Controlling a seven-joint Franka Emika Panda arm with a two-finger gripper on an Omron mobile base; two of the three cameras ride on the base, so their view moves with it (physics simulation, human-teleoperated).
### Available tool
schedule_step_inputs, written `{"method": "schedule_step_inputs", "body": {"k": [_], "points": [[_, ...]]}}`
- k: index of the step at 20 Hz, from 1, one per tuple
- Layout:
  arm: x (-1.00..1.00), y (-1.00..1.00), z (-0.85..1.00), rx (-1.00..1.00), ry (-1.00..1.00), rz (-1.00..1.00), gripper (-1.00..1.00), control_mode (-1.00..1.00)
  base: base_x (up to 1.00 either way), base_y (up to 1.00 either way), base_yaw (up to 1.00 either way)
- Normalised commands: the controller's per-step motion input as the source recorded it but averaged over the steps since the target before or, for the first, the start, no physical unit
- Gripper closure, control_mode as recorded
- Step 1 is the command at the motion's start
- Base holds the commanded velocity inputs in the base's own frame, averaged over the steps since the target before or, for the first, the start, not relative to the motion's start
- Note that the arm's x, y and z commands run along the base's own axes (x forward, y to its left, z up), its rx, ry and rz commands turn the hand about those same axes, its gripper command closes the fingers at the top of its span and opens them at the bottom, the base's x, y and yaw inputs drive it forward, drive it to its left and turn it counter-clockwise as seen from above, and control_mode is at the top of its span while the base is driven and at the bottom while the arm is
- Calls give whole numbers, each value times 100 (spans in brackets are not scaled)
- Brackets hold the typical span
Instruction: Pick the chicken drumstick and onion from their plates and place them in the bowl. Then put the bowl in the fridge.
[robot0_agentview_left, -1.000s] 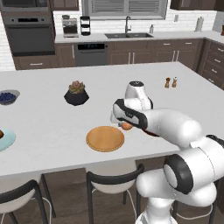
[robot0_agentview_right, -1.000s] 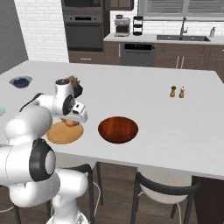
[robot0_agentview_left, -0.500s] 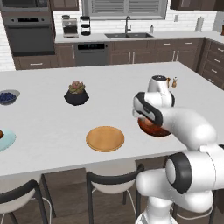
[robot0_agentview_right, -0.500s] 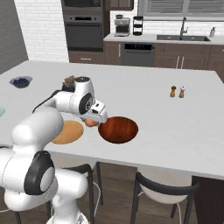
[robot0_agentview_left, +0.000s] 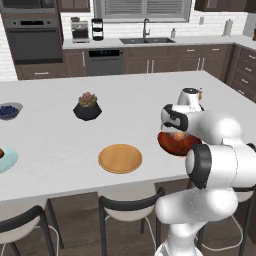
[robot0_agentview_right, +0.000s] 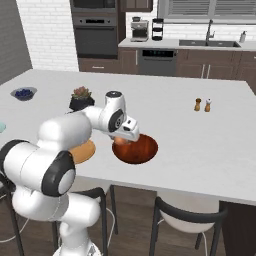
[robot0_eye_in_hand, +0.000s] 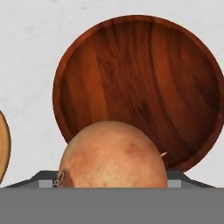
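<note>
1. The end effector (robot0_agentview_right: 123, 140) holds the onion (robot0_eye_in_hand: 113, 154) between its jaws, spread wide around the round body, just above the near rim of the bowl (robot0_eye_in_hand: 135, 89). In the hand view the onion sits close in front of the camera, with the bowl's empty wooden hollow behind it.
2. The onion looks light, firm and smooth-skinned. My judgement is that a round ball like this can roll out of a pinch, so the hold belongs across its widest part, as it seems to be now.
3. The bowl stands on the white table (robot0_agentview_left: 125, 107), near its front edge. It looks rigid and glossy, hence likely slippery. For the later carry to the fridge I would take it by the rim wall, squarely, with the contents free to roll inside.
4. Just beside the bowl, on the arm's left, lies the wooden plate (robot0_agentview_left: 120, 158), now bare.
5. Well to the left of the bowl, at the left edge of the left base view, the pale blue plate (robot0_agentview_left: 7, 161) shows a dark bit of the chicken drumstick (robot0_agentview_left: 1, 153); it has not yet been picked.
6. Beyond the bowl, farther across the table, stand a potted succulent (robot0_agentview_left: 87, 105), a small bowl of blueberries (robot0_agentview_left: 8, 110) and two shakers (robot0_agentview_right: 202, 104).
</note>
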Motion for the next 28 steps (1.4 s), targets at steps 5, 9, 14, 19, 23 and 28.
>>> {"method": "schedule_step_inputs", "body": {"k": [5,9,14,19,23,28], "points": [[53,-24,-48,0,5,0,100,-100,0,0,0],[25,-7,-49,0,1,0,100,-100,0,0,0],[7,0,-59,0,0,0,100,-100,0,0,0],[13,0,-49,0,0,0,-100,-100,0,0,0],[8,-3,14,0,-1,0,-100,-100,0,0,0],[-13,0,44,0,0,0,-100,-100,0,0,0]]}}
